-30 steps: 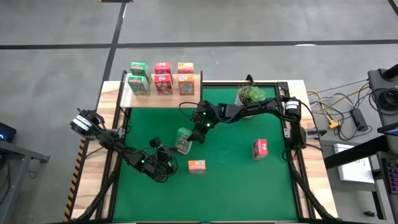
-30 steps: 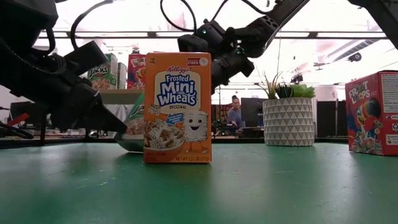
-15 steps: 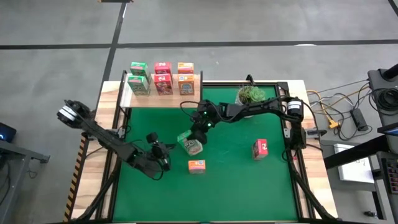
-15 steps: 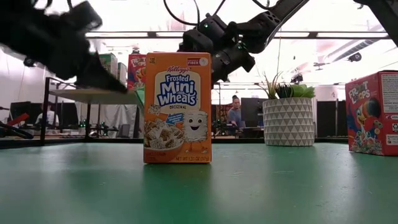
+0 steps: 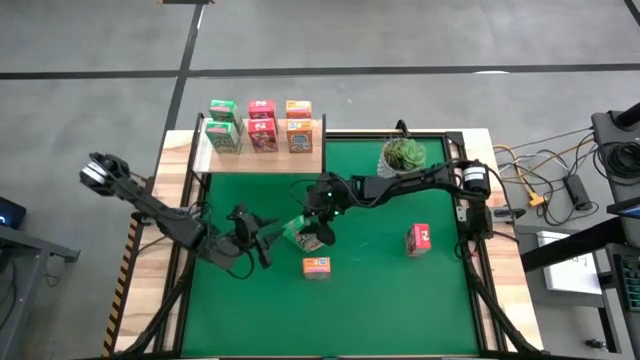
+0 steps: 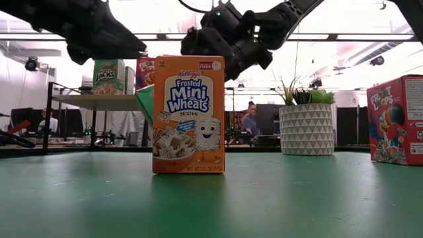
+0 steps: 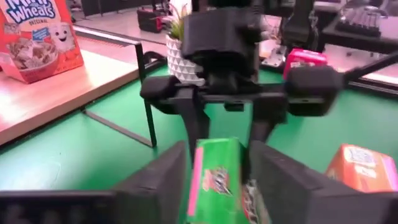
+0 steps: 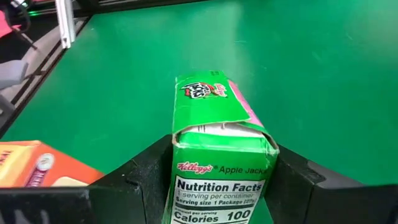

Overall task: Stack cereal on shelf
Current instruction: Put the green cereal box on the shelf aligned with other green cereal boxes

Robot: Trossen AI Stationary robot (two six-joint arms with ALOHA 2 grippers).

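My right fingers (image 5: 313, 232) clamp the small green cardboard cereal box (image 5: 301, 232) above the green worktop (image 5: 380, 300) centre. My left fingers (image 5: 262, 242) stand spread beside the box's left end. The light-wood shelf (image 5: 262, 158) stands far left.

- I see a green worktop (image 5: 400, 300) with a pale wood border.
- The held cereal box (image 8: 214, 155) is green, with a pink side stripe.
- The box standing nearest (image 6: 188, 114) is orange, with blue-and-white lettering.
- The box at the right (image 5: 418, 239) is red-pink.
- My plant pot (image 6: 307, 129) is white, with a triangle pattern.
- Both hands look black.
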